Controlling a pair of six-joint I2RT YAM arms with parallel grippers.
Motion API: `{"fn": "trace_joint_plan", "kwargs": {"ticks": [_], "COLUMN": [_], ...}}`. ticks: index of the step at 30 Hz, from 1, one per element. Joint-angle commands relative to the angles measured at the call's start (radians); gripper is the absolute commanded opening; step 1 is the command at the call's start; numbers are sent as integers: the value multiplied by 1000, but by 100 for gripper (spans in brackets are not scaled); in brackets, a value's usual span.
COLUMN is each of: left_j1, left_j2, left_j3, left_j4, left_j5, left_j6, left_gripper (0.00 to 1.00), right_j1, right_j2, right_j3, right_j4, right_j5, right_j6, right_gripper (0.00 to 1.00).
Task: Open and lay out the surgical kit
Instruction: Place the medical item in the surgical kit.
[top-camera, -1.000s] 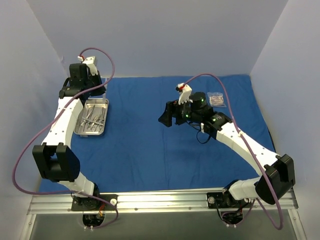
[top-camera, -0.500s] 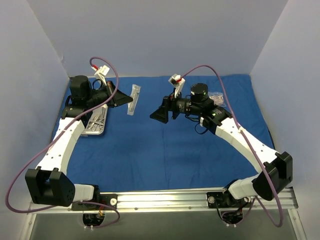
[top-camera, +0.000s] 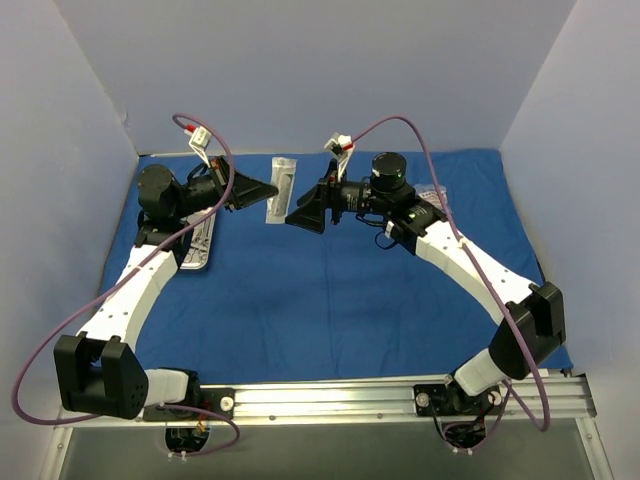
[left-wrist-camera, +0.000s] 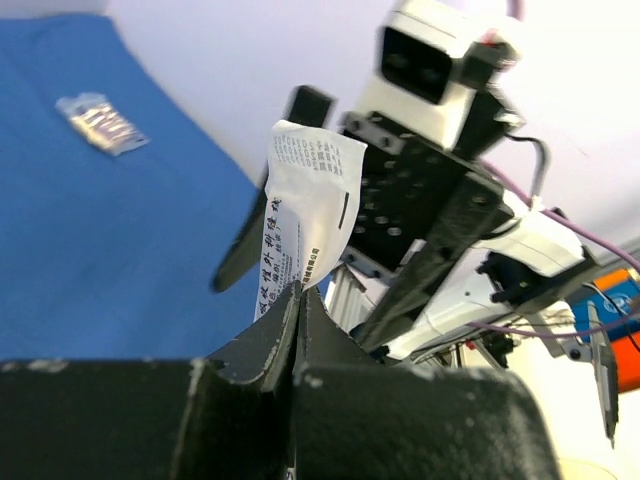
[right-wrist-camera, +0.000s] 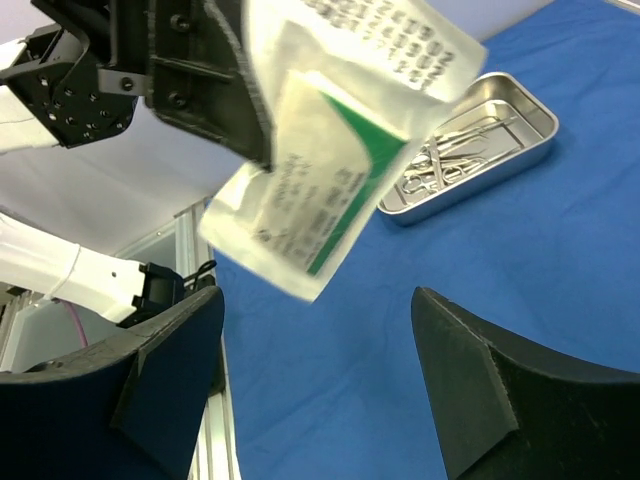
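Pinching the white printed packet by its lower edge, the left gripper is holding it aloft, fingers clenched. The right gripper is facing it just beyond those fingertips, fingers spread, grasping nothing. Behind the left fingers the steel tray is holding silver clamps. A second packet is lying behind the right fingers, beside that wrist. The blue cloth is lying flat beneath both, open toward the near edge, pale walls closing three sides.
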Motion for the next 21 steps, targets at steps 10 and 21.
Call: {"fn": "trace_joint_plan", "kwargs": {"ticks": [10, 21], "left_j1": [-17, -23], "left_j2": [17, 61], "left_j3": [-15, -30], "left_j4": [284, 415], "left_j5": [37, 39], "left_j6": [-145, -223], "left_gripper": [2, 2], "right_j1": [7, 5], "right_j2": [64, 74], "right_j3": [87, 87], "right_j4": [166, 205], "right_j5": [-181, -211], "right_j6": [53, 74], "right_gripper": [55, 15]}}
